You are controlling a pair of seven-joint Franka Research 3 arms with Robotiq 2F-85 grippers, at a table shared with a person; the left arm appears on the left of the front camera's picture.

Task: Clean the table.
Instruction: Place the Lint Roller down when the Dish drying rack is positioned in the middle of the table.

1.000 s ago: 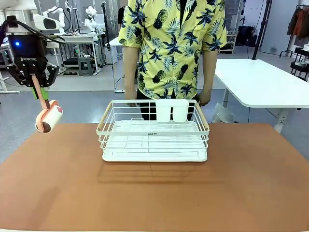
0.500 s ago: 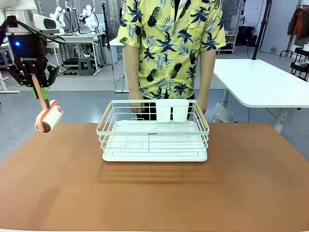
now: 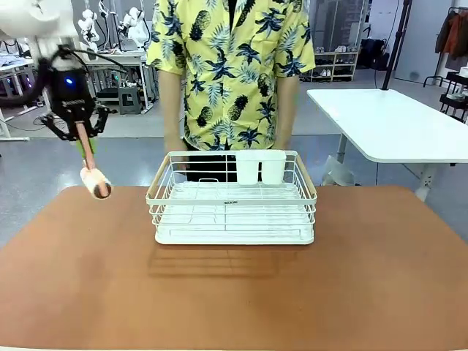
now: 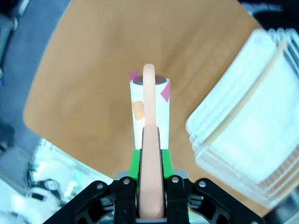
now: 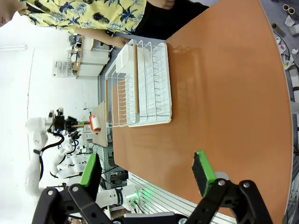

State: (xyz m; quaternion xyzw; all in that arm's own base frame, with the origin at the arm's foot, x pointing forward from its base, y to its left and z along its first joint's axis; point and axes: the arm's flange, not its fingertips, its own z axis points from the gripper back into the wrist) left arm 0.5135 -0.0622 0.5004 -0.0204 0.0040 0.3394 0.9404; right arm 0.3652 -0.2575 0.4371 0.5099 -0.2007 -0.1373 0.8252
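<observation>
The reddish-brown table (image 3: 365, 270) spreads across the front view. My left gripper (image 3: 82, 137) hangs over its far left corner, shut on the pink handle of a lint roller (image 3: 96, 183) whose head points down just above the top. In the left wrist view, the green pads (image 4: 135, 161) clamp the handle and the white roller (image 4: 149, 107) hangs over the table (image 4: 93, 70). My right gripper (image 5: 147, 172) stands open with nothing between its fingers, high over the table (image 5: 224, 93); the lint roller (image 5: 95, 123) shows far off there.
A white wire dish rack (image 3: 232, 197) with a white cup holder stands at the table's far middle, also seen as the rack (image 4: 252, 126) and the rack (image 5: 140, 84). A person in a yellow patterned shirt (image 3: 230, 66) stands right behind it. A white-topped table (image 3: 387, 121) stands back right.
My left arm has swung right and inward, carrying the lint roller toward the dish rack and turning its head. The person has stepped to the left behind the rack.
</observation>
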